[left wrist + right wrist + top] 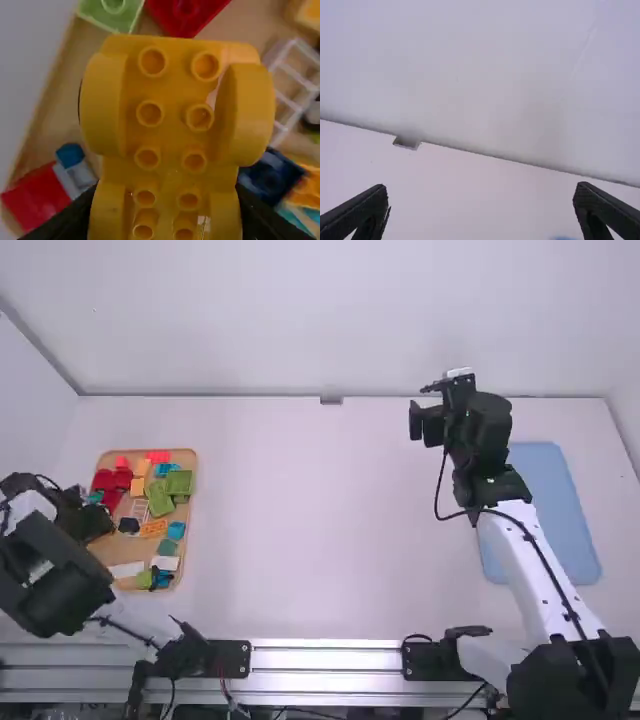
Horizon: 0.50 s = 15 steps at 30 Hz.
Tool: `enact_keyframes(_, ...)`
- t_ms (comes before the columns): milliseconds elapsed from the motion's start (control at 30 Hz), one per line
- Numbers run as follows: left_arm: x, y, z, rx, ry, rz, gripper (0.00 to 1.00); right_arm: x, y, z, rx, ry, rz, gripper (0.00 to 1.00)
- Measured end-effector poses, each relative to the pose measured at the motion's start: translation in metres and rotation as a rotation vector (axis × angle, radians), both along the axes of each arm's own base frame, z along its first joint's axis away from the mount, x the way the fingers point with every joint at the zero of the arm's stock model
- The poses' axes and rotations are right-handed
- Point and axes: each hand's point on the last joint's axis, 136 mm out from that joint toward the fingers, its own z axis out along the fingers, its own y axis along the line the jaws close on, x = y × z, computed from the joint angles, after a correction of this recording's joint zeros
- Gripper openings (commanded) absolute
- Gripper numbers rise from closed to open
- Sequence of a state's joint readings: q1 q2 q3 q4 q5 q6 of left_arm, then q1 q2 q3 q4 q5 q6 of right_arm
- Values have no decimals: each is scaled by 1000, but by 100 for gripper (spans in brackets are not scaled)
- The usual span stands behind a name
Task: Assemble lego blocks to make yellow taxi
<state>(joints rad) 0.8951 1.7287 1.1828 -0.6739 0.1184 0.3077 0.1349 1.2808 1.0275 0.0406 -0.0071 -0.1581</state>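
The left gripper [98,525], over the left side of a brown tray [113,548] of loose blocks [160,502], has its 2 fingers clamped on a yellow block piece [172,100]. The piece sits between them, extending past the fingertips. The right gripper [422,406], above the white table [320,540], has 2 fingers wide apart.

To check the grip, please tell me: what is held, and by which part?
The left gripper holds a yellow block piece between its jaws, by the pair of rounded sides nearer the gripper. The right gripper holds nothing.
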Motion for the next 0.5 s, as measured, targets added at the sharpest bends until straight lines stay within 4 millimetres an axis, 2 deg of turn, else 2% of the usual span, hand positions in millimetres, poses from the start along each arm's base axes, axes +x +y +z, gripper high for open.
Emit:
enact_keyframes(33,6,-8,20,30,-29,-31,24,0,0,0,-2,-1,-1,98)
enact_keyframes(100,13,-18,33,51,-49,-72,24,0,-1,0,-3,-1,-2,98)
enact_keyframes(133,25,-34,46,70,-69,-140,24,0,0,0,-3,-1,-1,98)
enact_keyframes(167,29,-40,48,75,-74,-163,24,0,0,0,-1,-1,0,98)
enact_keyframes(233,54,-72,58,90,-95,-297,24,0,0,0,-1,-1,1,98)
enact_keyframes(267,68,-95,59,92,-102,-387,23,0,0,0,-1,-1,2,98)
enact_keyframes(333,86,-127,59,95,-110,-508,23,0,0,0,0,0,-1,98)
enact_keyframes(400,109,-178,62,111,-136,-695,25,0,0,-1,-1,3,0,98)
enact_keyframes(433,115,-194,62,119,-148,-756,25,0,0,-1,-2,3,2,98)
enact_keyframes(467,125,-224,63,132,-167,-862,26,0,0,-1,-2,3,2,98)
enact_keyframes(500,130,-244,62,139,-177,-937,26,0,0,-1,-3,3,0,98)
